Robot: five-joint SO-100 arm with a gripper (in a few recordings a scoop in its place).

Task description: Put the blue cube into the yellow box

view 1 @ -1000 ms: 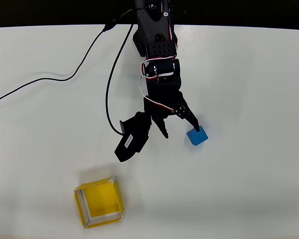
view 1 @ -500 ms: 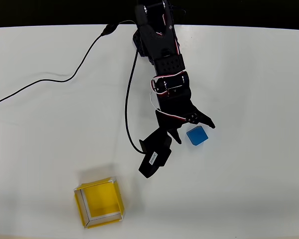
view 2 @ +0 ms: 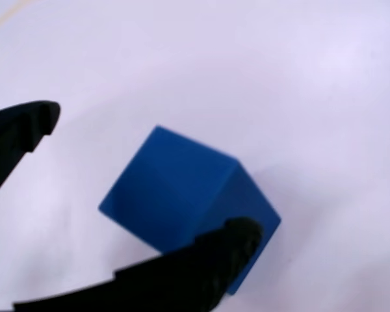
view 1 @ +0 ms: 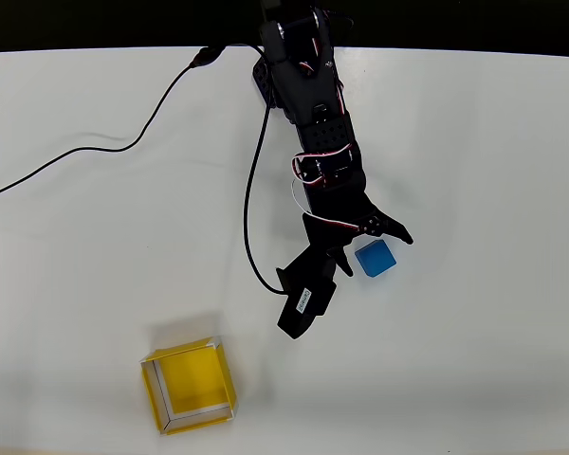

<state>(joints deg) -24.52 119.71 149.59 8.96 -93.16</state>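
White table [view 1: 474, 142], claw [view 1: 372, 248] wide, now straddling blue cube [view 1: 375, 258], yellow box [view 1: 190, 386] unmoved

Blue cube [view 1: 375, 258] plain bright blue. Yellow box [view 1: 191, 386] yellow inside, pale whitish rims. Gripper [view 1: 373, 250] black, red-white wires. Table [view 1: 493, 171] white. Cable [view 1: 85, 156] black.
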